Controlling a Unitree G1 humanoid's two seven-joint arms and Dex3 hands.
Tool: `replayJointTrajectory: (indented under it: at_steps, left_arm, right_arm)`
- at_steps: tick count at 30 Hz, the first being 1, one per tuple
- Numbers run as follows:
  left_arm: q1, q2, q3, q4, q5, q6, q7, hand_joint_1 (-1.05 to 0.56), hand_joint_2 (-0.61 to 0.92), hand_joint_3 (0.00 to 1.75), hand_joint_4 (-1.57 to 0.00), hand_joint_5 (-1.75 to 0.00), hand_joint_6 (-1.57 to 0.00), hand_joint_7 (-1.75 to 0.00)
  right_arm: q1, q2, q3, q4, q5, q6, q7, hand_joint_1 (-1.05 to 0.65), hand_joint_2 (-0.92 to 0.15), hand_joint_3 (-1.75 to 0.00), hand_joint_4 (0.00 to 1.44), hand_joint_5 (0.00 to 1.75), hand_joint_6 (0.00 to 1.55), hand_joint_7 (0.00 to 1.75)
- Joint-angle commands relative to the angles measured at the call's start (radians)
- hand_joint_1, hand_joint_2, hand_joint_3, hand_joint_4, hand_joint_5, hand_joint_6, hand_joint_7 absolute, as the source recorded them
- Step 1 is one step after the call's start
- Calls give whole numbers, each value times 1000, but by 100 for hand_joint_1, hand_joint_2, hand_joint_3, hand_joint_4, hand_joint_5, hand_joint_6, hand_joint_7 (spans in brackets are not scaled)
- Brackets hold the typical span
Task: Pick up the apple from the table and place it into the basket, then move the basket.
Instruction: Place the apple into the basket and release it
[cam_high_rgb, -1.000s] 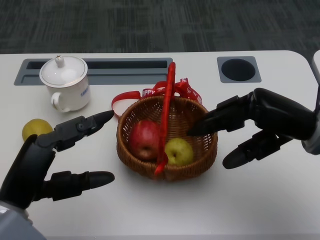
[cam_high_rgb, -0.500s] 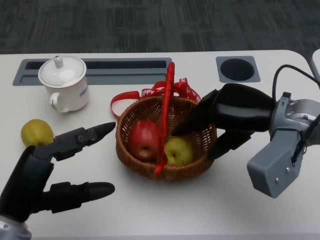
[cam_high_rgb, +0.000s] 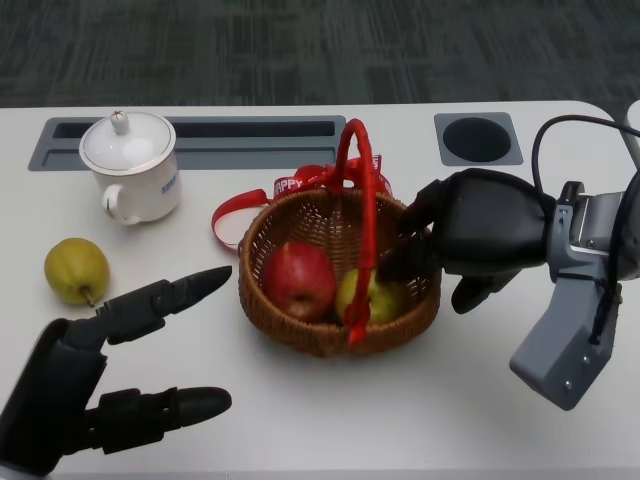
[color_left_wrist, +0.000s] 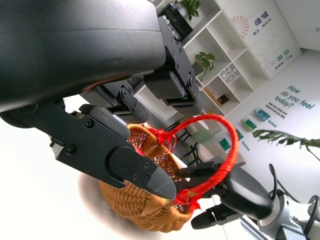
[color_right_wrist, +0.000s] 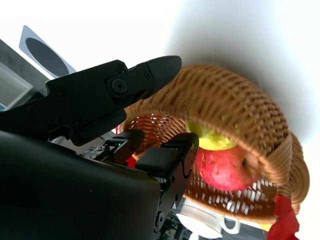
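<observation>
1. Compared with half a second earlier, head view: basket (cam_high_rgb: 330, 340) has shifted slightly right, its red handle (cam_high_rgb: 362, 220) now more upright; right hand (cam_high_rgb: 470, 240) is open astride the right rim, fingers inside; red apple (cam_high_rgb: 298, 280) lies in the basket beside a yellow-green fruit (cam_high_rgb: 380, 298); left hand (cam_high_rgb: 110, 385) is spread, holding nothing
2. Left wrist view: left fingers (color_left_wrist: 120, 160) apart before the basket (color_left_wrist: 135, 210)
3. Right wrist view: fingers (color_right_wrist: 170, 165) over the rim, apple (color_right_wrist: 225, 167) inside

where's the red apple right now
In the head view the red apple lies inside the wicker basket, on the robot's left of the red handle, with a yellow-green fruit on the handle's other side.
</observation>
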Motion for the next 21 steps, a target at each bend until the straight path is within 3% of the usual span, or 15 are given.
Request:
replayJointTrajectory:
  at_steps: [1,9,16,21]
  left_arm:
    - [7,5,12,0,-7,-12,15,-52,78,0,-76,-2,-70,-1]
    - [-5,-12,7,9,-2,-20,25,-50,78,0,-79,-2,-72,-1]
    - [-11,-35,3,8,6,-29,43,-46,78,0,-82,-2,-73,-1]
    - [-3,-53,2,-13,8,-22,57,-44,78,0,-83,-2,-73,-1]
  right_arm:
    - [4,-13,54,7,-26,-18,-25,-76,-81,-1,87,2,79,2]
    - [-13,41,188,0,-81,11,-148,-72,-87,-2,92,2,82,1]
    - [-42,96,273,-2,-103,10,-196,-61,-89,-1,98,2,88,2]
    - [-59,101,362,-7,-147,-7,-217,-63,-90,-1,104,3,94,3]
